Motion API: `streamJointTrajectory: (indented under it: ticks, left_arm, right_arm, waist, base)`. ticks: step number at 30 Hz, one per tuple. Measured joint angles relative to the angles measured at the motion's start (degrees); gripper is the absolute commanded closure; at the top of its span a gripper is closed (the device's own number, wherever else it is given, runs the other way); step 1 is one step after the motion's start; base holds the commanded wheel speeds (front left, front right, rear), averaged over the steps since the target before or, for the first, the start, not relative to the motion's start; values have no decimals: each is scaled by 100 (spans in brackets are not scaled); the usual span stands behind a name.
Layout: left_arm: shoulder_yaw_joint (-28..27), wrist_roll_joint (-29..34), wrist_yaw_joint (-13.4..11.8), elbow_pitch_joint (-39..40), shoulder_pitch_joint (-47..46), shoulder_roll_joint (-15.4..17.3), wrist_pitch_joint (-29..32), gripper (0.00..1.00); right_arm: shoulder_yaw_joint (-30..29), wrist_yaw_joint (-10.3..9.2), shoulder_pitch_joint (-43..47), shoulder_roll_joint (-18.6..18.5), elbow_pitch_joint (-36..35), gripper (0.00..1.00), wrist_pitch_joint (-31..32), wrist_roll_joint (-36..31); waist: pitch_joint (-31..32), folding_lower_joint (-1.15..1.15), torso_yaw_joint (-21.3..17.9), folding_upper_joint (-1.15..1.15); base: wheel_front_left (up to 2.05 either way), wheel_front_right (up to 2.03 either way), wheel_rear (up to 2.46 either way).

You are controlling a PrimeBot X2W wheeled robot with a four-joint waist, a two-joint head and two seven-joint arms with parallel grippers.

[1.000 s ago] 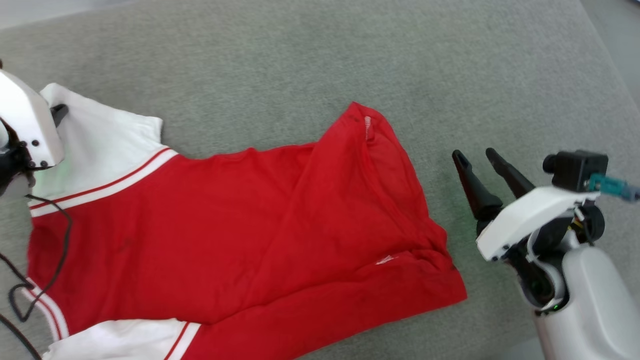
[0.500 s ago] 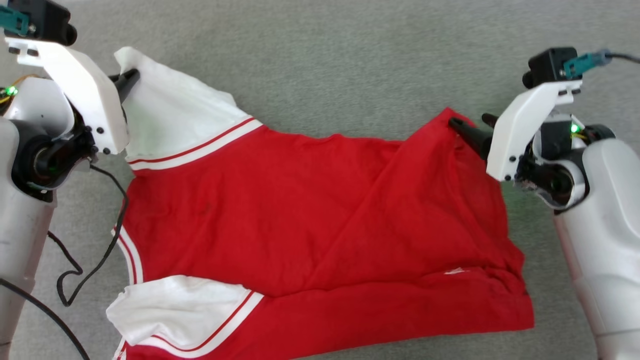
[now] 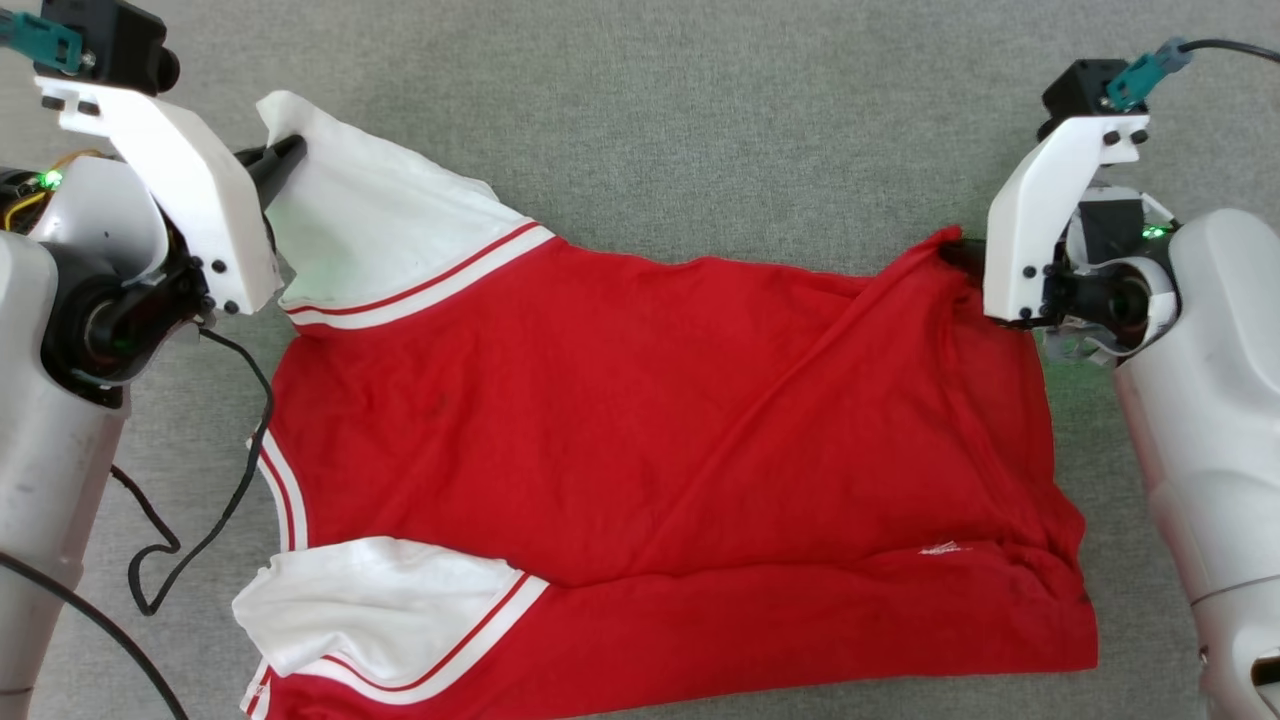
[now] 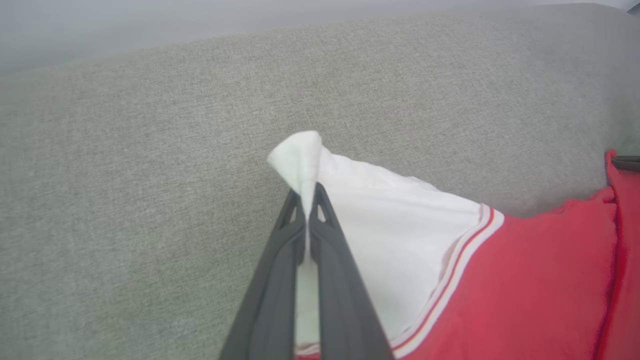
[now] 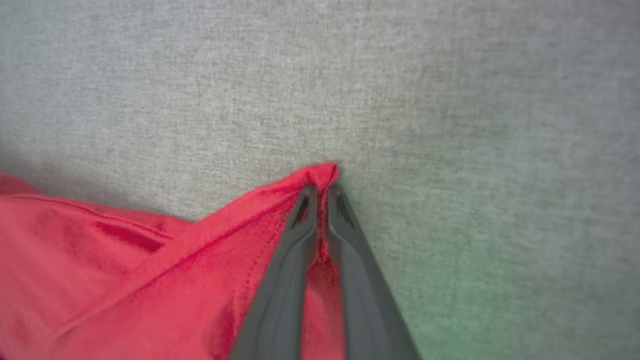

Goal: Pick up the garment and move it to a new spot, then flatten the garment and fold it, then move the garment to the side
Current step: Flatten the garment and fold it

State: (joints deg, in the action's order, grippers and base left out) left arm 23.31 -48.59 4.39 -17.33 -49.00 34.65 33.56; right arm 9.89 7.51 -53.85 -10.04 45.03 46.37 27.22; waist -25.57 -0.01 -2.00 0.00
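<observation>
Two garment (image 3: pixel 650 400) corners in left hand (image 4: pixel 306 194), right hand (image 5: pixel 322 192).

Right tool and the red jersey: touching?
Touching. The right wrist view shows the right tool closed on a red corner of the jersey, with fabric pinched between its tips.

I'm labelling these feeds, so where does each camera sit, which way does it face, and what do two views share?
Head view: on the head, looking down at the garment on the grey surface; both arms show, left gripper at its white corner, right gripper at its red corner.
Left wrist view: on that wrist, looking along its own fingers, shut on the white corner.
Right wrist view: on that wrist, looking along its own fingers, shut on the red corner.
Shared: head and left wrist views both show the striped trim.
</observation>
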Motion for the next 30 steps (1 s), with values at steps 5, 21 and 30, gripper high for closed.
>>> streamJointTrajectory:
  ticks: [5, 21, 30]
  left_arm:
    - [-80, -70, 15, -11, 167, -19, -258, 100]
    - [-737, -425, -666, 1276, 2930, 283, -1389, 100]
    - [-909, -916, -1406, 2001, 5376, -22, -1709, 100]
  right_arm:
    - [88, 0, 108, -43, -118, 100, -180, -18]
    - [-387, 0, 2668, -600, -2415, 100, -296, 255]
    - [-1200, 0, 4681, -101, -3544, 73, -274, 55]
  waist:
    - [222, 1, 5, 0]
    - [1573, 0, 79, 0]
    - [1990, -1, 43, 0]
  base:
    - [0, 0, 0]
    - [0, 0, 0]
    - [0, 0, 0]
